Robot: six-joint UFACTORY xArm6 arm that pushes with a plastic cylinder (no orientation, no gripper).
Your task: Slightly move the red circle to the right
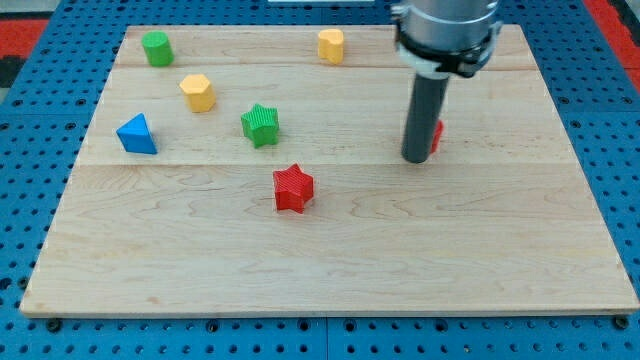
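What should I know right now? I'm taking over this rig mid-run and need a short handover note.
My tip is down on the wooden board, right of centre, touching or nearly touching the red circle.
The red circle is mostly hidden behind the rod; only a sliver shows on the rod's right side.
The red star and green star lie off to the view's left, away from the tip.
Done: tip is on the circle's left side.
Left: a short push toward the view's right, then stop.

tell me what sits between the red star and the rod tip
Nothing: in the camera view, bare wood runs from the red star to my tip. The red circle peeks out just beyond the rod, on the view's right.
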